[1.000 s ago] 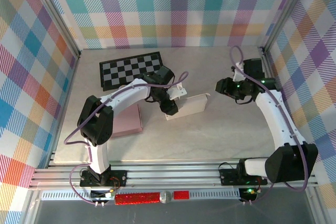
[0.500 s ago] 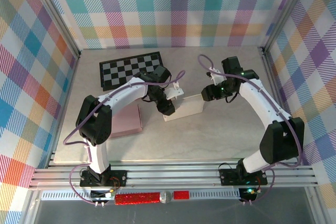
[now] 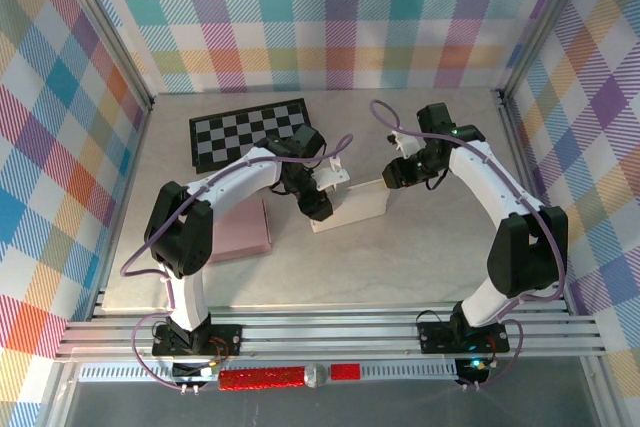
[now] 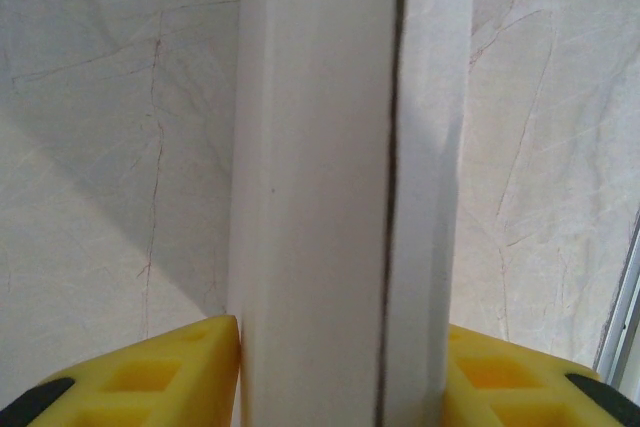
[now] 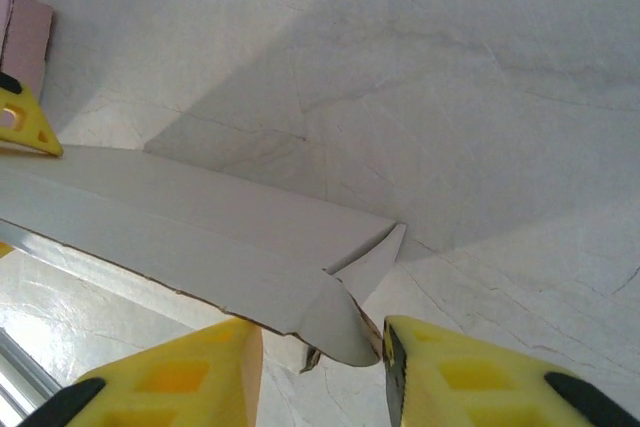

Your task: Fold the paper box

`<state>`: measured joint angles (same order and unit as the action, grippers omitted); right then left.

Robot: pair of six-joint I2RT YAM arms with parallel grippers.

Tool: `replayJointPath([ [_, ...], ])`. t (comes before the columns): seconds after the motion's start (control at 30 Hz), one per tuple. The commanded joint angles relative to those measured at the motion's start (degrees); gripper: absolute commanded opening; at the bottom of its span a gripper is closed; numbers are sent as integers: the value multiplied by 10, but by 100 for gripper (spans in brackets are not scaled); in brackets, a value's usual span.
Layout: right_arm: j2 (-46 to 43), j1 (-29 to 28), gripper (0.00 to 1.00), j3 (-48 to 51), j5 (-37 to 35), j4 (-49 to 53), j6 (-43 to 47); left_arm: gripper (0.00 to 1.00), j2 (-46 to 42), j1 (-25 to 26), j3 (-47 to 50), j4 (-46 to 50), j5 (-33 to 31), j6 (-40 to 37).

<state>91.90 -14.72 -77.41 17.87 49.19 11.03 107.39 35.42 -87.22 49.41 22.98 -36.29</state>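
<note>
My left fingers (image 4: 150, 382) clamp the paper box (image 3: 362, 204). My right fingers (image 5: 170, 379) flank its end flap (image 5: 345, 322); whether gripping, I cannot tell.

Bright, even light; soft diagonal shadows on table (image 5: 450, 47); paper box (image 4: 320, 147) blurred close in left wrist view.

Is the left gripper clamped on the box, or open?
Shut: the left gripper has both fingers pressed against the paper box.

Paper box (image 3: 358, 201) stands on the table (image 3: 420, 257). Left gripper (image 3: 318, 207) straddles the box's left end, right gripper (image 3: 394, 175) its right end. Checkerboard (image 3: 250, 132) lies behind-left of the box, flat pink box (image 3: 240, 232) left.
</note>
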Motion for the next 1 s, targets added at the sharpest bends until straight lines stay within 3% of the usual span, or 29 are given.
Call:
replayJointPath([
  [0.0, 0, -4, 34, -17, 19, 11, 8, 43, 0, -6, -15, 14, 14, -10],
  [0.97, -4, -37, 16, -15, -93, 14, 8, 43, 7, -7, -24, 14, 21, -5],
])
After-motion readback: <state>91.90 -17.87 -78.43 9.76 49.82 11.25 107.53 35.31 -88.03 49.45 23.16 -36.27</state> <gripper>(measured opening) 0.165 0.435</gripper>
